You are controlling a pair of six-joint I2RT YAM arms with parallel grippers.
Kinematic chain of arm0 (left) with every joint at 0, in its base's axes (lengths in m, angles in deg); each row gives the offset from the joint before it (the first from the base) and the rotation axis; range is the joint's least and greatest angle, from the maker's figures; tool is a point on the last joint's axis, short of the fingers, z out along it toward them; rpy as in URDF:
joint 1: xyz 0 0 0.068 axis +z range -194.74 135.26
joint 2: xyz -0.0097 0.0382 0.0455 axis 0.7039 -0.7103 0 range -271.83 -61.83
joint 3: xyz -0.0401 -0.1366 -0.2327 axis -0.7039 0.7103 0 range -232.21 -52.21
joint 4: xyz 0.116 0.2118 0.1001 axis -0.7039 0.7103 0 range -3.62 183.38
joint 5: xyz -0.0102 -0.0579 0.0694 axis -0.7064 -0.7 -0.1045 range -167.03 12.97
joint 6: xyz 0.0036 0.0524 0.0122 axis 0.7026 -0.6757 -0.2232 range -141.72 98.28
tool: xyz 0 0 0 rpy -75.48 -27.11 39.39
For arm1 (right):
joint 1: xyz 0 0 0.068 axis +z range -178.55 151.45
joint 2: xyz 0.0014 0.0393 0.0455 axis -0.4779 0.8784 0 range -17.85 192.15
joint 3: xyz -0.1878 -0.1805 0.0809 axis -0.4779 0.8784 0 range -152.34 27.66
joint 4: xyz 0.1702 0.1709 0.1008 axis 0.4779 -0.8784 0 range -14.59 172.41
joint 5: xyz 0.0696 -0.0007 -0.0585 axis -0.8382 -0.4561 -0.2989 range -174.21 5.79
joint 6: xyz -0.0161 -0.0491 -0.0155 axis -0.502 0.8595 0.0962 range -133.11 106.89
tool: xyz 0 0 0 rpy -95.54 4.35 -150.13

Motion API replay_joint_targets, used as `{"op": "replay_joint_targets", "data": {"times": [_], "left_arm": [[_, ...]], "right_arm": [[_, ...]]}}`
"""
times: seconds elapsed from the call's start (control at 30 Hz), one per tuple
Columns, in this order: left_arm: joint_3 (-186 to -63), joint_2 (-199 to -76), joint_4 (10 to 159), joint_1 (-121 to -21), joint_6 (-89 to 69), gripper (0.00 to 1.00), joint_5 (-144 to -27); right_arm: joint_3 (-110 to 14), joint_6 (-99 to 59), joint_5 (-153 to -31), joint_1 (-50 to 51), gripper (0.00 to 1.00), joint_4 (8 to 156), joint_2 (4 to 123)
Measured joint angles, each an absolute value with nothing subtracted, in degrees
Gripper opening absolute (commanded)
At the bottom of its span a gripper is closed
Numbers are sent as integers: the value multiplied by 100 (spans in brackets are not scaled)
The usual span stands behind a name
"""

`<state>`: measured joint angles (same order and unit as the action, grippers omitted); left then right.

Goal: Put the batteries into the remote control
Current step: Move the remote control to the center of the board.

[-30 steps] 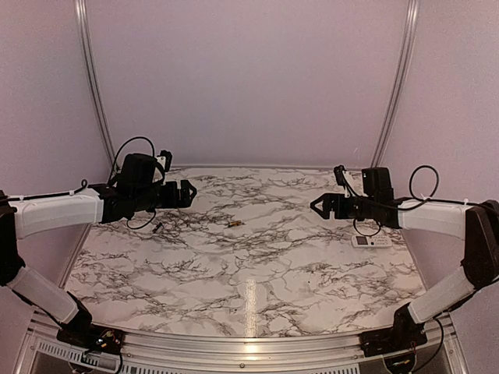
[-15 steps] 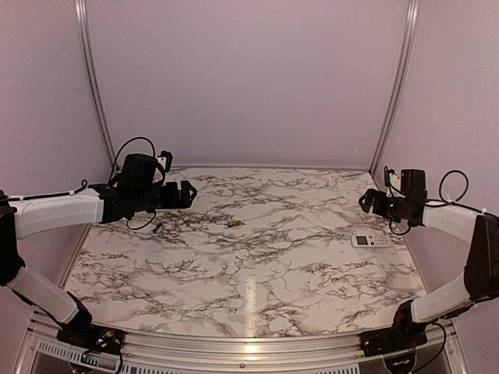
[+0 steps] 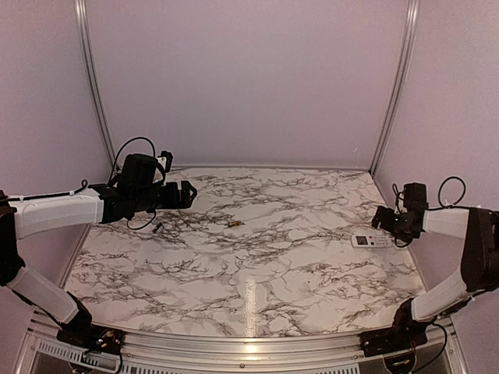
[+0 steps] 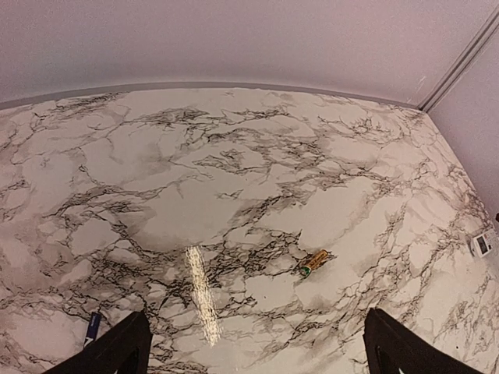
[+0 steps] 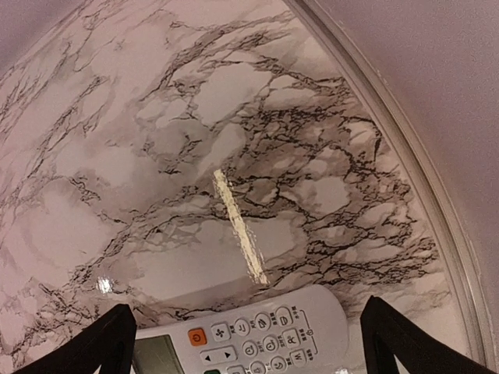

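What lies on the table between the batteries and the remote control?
Nothing: only bare marble tabletop separates the batteries from the remote control, as the top external and left wrist views both show.

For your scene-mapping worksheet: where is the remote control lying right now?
In the top view the remote control lies face up near the right edge of the table, close by the open right end effector, whose wrist camera sees its buttons.

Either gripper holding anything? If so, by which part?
Nothing held. Left gripper open, away from the batteries; right gripper open over the remote control, not closed on it.
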<state>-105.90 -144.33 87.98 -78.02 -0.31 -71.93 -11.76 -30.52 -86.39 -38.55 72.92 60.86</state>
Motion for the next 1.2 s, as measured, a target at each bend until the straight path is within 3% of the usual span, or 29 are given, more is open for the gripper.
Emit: {"op": "replay_joint_targets", "data": {"times": [0.4, 0.8, 1.2], "left_arm": [[-10569, -14363, 8796, -7802, -31, 99, -7173], [-10569, -14359, 8794, -7802, -31, 99, -7175], [-10569, -14359, 8792, -7802, -31, 99, -7199]], "right_arm": [[-1150, -3170, -8693, -3886, 99, 7394, 6858], [-916, -3157, -9740, -3844, 93, 7781, 6853], [-606, -3572, -10278, -2332, 90, 8133, 6661]]}}
